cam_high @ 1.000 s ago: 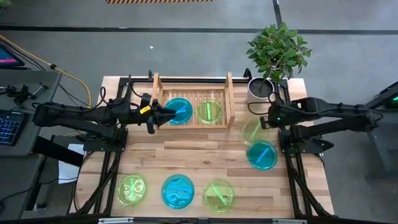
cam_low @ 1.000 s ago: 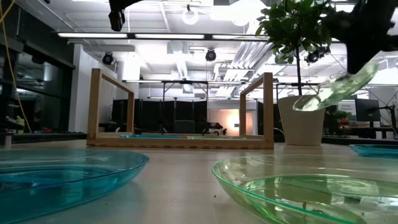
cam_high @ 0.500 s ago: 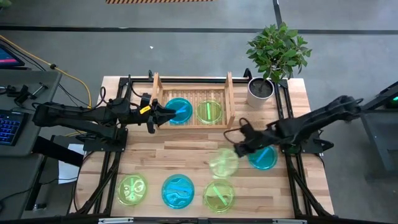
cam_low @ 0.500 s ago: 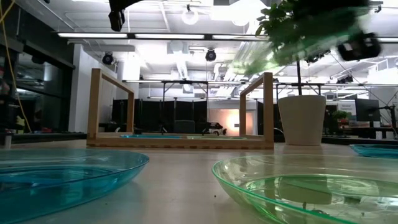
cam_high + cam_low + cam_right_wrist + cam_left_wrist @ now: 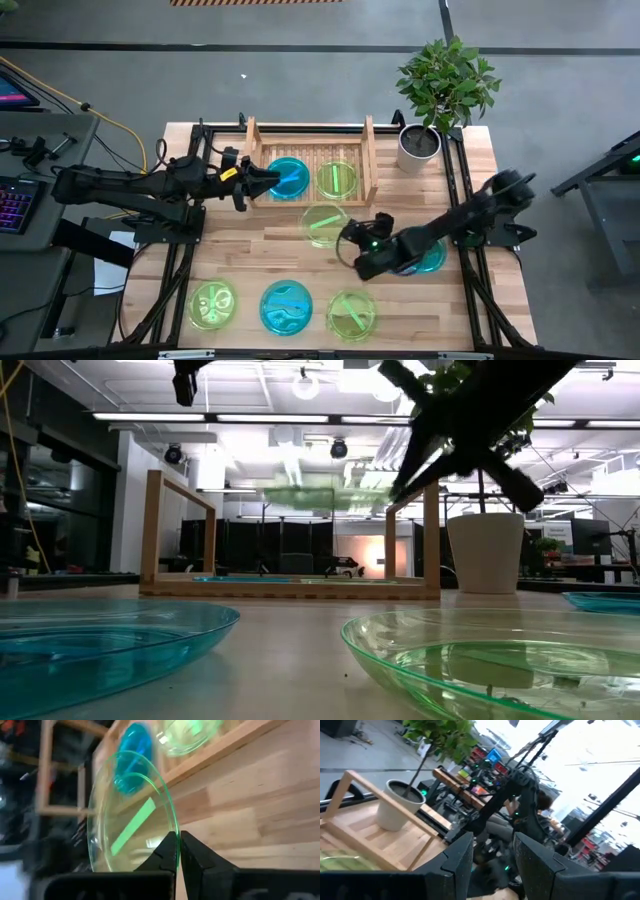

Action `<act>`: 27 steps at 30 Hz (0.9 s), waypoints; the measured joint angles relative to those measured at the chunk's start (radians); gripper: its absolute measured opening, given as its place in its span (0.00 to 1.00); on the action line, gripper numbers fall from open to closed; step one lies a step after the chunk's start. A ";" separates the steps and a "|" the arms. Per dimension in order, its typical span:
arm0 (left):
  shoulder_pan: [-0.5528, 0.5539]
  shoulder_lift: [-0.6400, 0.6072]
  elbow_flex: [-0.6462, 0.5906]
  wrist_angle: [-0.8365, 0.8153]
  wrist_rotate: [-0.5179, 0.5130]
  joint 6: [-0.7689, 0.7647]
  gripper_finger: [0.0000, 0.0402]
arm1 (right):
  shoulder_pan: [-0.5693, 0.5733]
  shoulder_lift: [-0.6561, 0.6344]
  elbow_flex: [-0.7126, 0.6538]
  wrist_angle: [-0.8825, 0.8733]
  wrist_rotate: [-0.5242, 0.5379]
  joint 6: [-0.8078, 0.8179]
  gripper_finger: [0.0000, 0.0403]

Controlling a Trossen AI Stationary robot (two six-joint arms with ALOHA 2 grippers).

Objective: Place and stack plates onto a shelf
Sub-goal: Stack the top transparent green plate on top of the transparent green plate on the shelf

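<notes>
Wooden worktop (image 5: 300, 255): right claw (image 5: 345, 236) pinched shut on green plate (image 5: 322, 223) just before shelf (image 5: 308, 178). Keep plate level, lower onto shelf's green one (image 5: 337, 179). Left claw (image 5: 270, 180) parted, empty.

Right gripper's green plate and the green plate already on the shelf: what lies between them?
High view: only bare tabletop and the shelf's front rail separate held plate from shelved plate.

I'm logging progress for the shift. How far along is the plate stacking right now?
Done: a blue plate and a green plate lie on the shelf. In hand: the right hand carries a green plate, clamped by its rim, just in front of the shelf. Left: four plates on the table. The left hand waits, open, at the shelf's left end.
</notes>
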 joint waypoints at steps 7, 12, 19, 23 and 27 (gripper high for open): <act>0.000 -0.047 0.000 0.000 0.027 0.056 0.33 | -0.124 0.216 0.299 -0.285 0.015 0.016 0.00; 0.000 -0.069 0.000 -0.001 0.027 0.055 0.33 | -0.198 0.276 0.433 -0.528 0.019 0.004 0.00; 0.000 -0.083 0.000 -0.002 0.027 0.055 0.33 | -0.278 0.277 0.448 -0.632 0.035 -0.001 0.00; 0.000 -0.084 0.000 -0.003 0.027 0.055 0.33 | -0.306 0.277 0.447 -0.645 0.045 -0.002 0.00; 0.000 -0.084 0.000 -0.003 0.027 0.055 0.33 | -0.331 0.277 0.447 -0.695 0.040 -0.013 0.00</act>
